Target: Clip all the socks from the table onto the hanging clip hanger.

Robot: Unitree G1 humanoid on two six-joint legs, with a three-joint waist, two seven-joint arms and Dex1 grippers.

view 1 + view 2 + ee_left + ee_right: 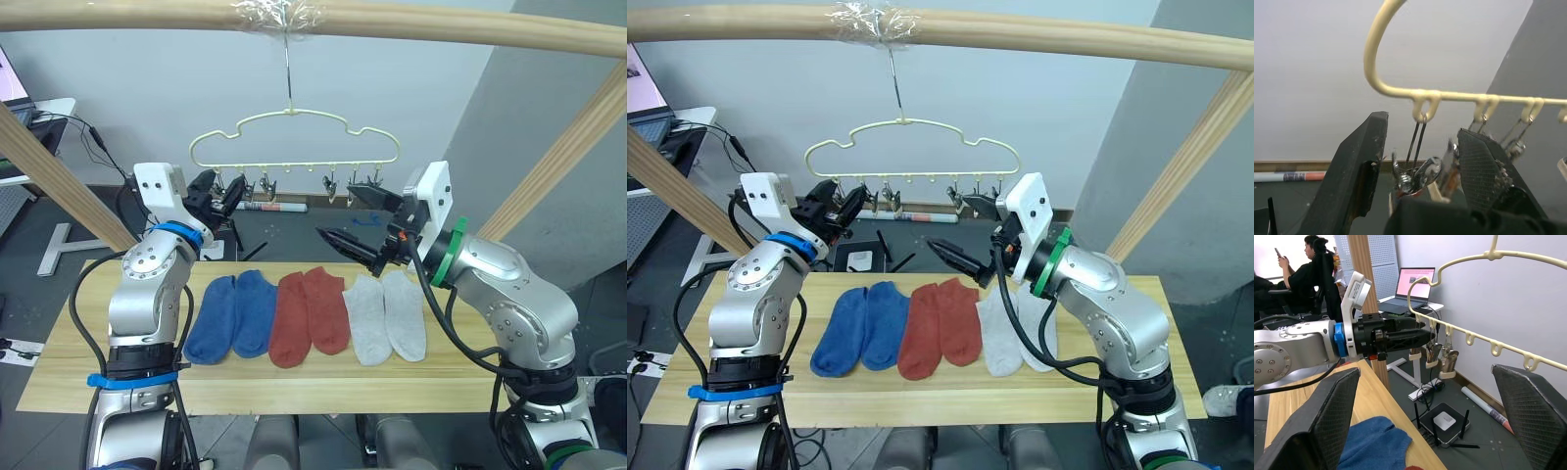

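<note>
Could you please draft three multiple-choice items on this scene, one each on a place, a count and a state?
1. Where do the socks lie?
A. on the table
B. on the clip hanger
C. on the floor

2. How many socks are rust-red?
A. one
B. two
C. four

3. How is the right pincer now?
A. shut on a sock
B. shut on the hanger
C. open, holding nothing

Answers: 1 A, all six lie in a row on the planks. 2 B, the middle pair is rust-red. 3 C, its fingers stand wide apart with nothing between.

Both arms are raised toward the clip hanger (294, 137). The left gripper (227, 199) is held open at its leftmost clip; the right gripper (360, 223) is spread wide below its right end.
</note>
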